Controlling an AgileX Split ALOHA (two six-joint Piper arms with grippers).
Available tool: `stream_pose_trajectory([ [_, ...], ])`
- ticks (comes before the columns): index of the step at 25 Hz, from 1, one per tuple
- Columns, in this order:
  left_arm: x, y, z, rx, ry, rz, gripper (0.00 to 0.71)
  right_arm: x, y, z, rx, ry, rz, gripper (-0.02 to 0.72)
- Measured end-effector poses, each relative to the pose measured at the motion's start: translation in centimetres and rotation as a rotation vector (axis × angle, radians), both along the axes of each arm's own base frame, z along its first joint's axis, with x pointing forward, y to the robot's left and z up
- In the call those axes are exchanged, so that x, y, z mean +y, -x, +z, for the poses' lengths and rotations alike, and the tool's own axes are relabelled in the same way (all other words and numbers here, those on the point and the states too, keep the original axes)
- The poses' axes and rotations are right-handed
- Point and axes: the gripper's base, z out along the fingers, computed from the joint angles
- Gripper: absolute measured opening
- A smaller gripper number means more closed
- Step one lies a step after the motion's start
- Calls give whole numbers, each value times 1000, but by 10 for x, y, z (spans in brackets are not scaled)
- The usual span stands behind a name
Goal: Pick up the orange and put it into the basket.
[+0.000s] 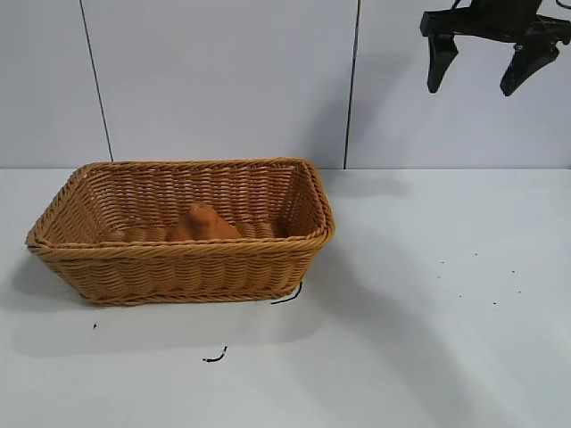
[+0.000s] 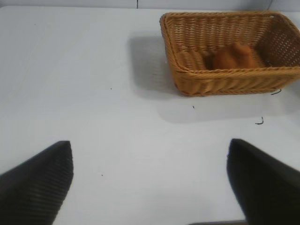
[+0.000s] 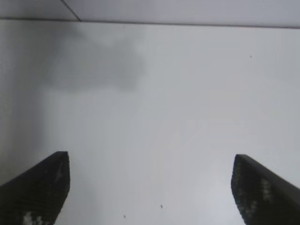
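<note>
Basket, centre left of the exterior frame: woven tan wicker, ribbed and rough, braided rim, slight sheen. Orange inside it: matt, dull burnt-orange skin. Table: smooth matt white with small dark specks. Right gripper, upper right: black matt plastic; fingers finely ribbed.

A white counter fills the lower part of the exterior view. Behind it stands a pale wall of panels, split by two thin dark seams. A short black scrap lies on the counter near its front, and a second black scrap lies farther back. Tiny dark specks are scattered over the right side, and one more speck sits at the left.
</note>
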Motion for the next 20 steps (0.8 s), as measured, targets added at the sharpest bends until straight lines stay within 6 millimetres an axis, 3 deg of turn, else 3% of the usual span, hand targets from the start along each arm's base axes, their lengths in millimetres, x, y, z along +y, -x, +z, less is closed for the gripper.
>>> stream_pose_trajectory([
  [5,0,0,0,0,0,0,639,-3,94,1,95,-5,30,667],
  [11,0,0,0,1,0,0,639,-8,203,2,73,-9,82,667],
  [14,0,0,0,0,0,0,639,-9,243,-3,12,-16,101,667],
  [20,0,0,0,0,0,0,639,-12,309,-15,-277,-14,104,667],
])
